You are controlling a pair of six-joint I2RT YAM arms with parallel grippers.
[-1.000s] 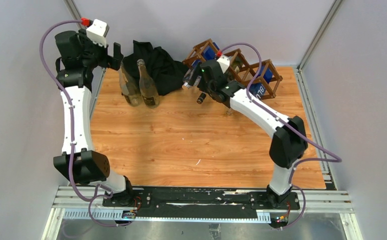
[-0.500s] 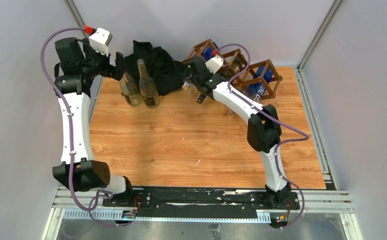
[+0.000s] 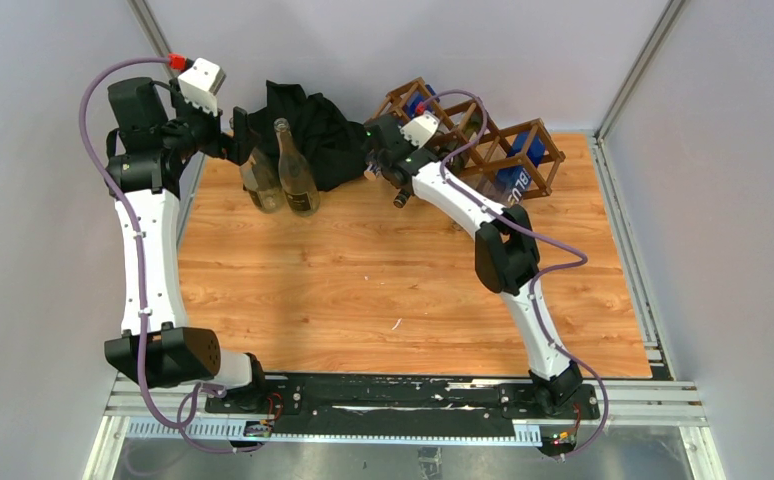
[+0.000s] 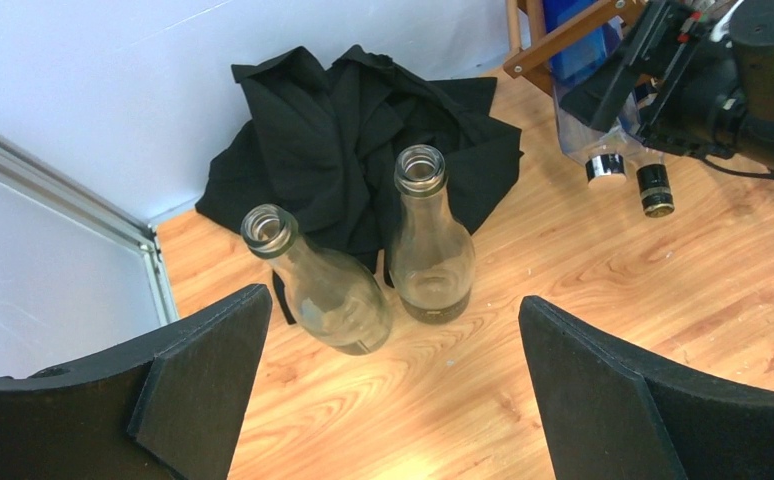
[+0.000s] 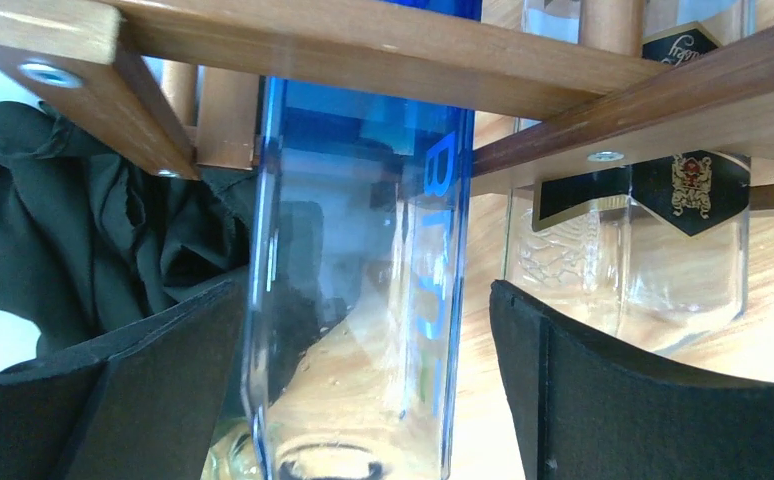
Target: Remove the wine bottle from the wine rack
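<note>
1. The right gripper [image 5: 368,330] is at the left end of the wine rack [image 3: 483,135]. Its jaws are spread wide and straddle the blue wine bottle [image 5: 363,220].
2. There is a clear gap between that bottle and one finger [image 5: 603,390]. The other finger sits right at the glass, and I cannot tell whether it touches.
3. The blue wine bottle lies in the rack's leftmost cell, under the rack's crossing sticks, so it has not yet been taken off.
4. The left gripper [image 4: 395,330] is well to the left of the rack. It is fully spread and holds nothing, and it hangs above two standing bottles [image 4: 428,245].
5. Light blue letters run along the blue wine bottle. They begin with "B", but the rest is not legible.
6. A second blue bottle [image 3: 518,172] at the rack's right end shows large letters that read roughly "BLU".
7. A clear bottle [image 5: 643,250] lies in the rack beside the blue wine bottle. It carries a black label with a gold crest and script too small to read.
8. Counts:
   - One rack, three cells wide.
   - Two blue bottles visible in the rack.
   - At least one clear bottle in the rack; the full number in the rack cannot be told.
   - Two open-necked bottles standing upright on the table [image 3: 363,290], left of the rack.
   - One crumpled black cloth [image 3: 313,125] between those bottles and the rack.
</note>
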